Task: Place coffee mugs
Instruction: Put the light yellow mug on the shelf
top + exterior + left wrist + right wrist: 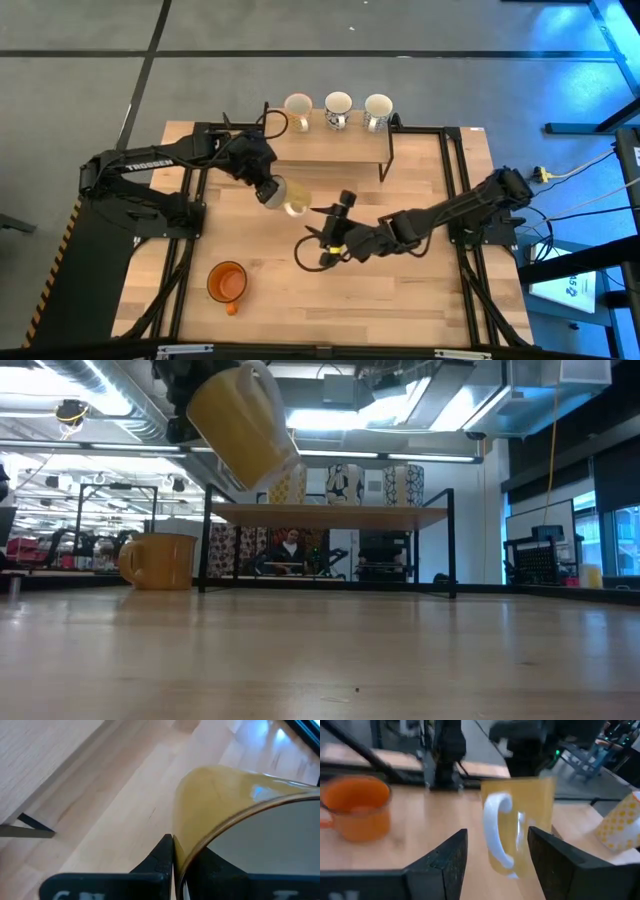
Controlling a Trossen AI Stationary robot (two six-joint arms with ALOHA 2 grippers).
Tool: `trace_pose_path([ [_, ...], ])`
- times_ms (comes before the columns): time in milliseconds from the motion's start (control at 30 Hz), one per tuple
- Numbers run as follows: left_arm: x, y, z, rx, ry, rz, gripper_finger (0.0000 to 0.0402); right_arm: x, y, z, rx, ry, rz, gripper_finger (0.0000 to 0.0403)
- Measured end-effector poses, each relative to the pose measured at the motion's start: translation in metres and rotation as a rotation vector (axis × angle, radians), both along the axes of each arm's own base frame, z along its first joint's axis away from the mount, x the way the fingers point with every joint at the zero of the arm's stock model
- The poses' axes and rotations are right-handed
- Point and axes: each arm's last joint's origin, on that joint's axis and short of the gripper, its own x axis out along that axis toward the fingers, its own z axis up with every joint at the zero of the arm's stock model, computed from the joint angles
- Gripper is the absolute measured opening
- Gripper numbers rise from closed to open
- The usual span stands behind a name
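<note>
The amber-yellow mug fills the left wrist view, its far side cut off. The left claw pinches its rim, holding it tilted above the table. The right claw waits beside it, fingers spread. An orange mug sits near the table's front. Three mugs top the wooden rack.

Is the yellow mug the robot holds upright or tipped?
Tipped. The yellow mug hangs slanted above the table in the left claw, pinched at its rim.
</note>
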Motion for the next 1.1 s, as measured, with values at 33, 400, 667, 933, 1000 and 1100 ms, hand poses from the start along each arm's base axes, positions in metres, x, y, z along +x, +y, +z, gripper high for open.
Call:
trace_pose_path([
  [33, 0.0, 0.0, 0.0, 0.006, -0.001, 0.005, 0.0019, 0.002, 0.0, -0.004, -0.016, 0.013, 0.003, 0.0193],
  [400, 0.001, 0.002, 0.001, 0.015, -0.015, 0.082, 0.0019, 0.028, -0.007, -0.032, -0.07, -0.036, -0.157, 0.0193],
  [667, 0.002, 0.003, 0.002, 0.007, -0.026, 0.104, 0.0019, 0.04, -0.026, -0.043, -0.078, -0.058, -0.239, 0.0187],
  [933, 0.002, 0.003, 0.002, 0.007, -0.032, 0.106, 0.0019, 0.043, -0.029, -0.045, -0.123, -0.011, -0.187, 0.0071],
  [1000, 0.002, 0.003, 0.002, -0.001, -0.031, 0.11, 0.0019, 0.043, -0.028, -0.046, -0.127, 0.004, -0.16, 0.0033],
  [1100, 0.002, 0.003, 0.002, 0.001, -0.033, 0.114, 0.0019, 0.043, -0.029, -0.046, -0.127, 0.005, -0.16, 0.0029],
])
